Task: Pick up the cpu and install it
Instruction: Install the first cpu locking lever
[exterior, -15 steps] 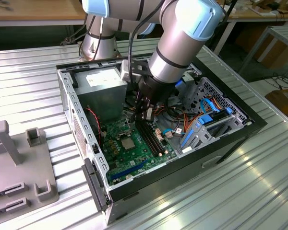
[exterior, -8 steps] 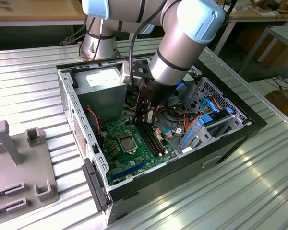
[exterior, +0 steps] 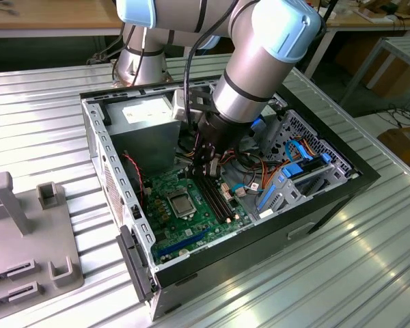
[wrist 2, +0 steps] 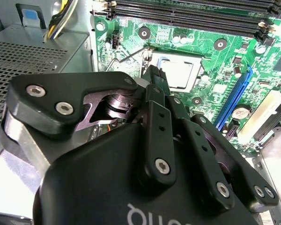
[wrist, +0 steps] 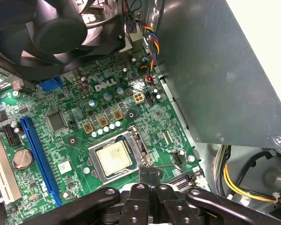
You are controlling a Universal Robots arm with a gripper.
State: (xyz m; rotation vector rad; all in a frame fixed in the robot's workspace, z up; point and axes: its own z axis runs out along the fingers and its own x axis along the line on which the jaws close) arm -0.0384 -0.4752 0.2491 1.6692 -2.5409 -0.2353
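Open PC case (exterior: 116, 171) on a ribbed metal table (exterior: 41, 130). The cpu (wrist: 114, 157) already sits in its socket (wrist: 131, 136), mid-frame. Gripper (wrist: 150, 176) hangs just beside it, fingers pinched together, holding nothing. Looks not fully installed, the socket's lever still sticks out.

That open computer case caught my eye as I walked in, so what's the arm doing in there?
A robot arm has its tool lowered inside the open computer case, just above the green motherboard. The cpu already lies in its socket, with the tool's fingertips pressed together beside the socket's edge and holding nothing. In the exterior view, the tool hangs over the memory slots next to the socket.
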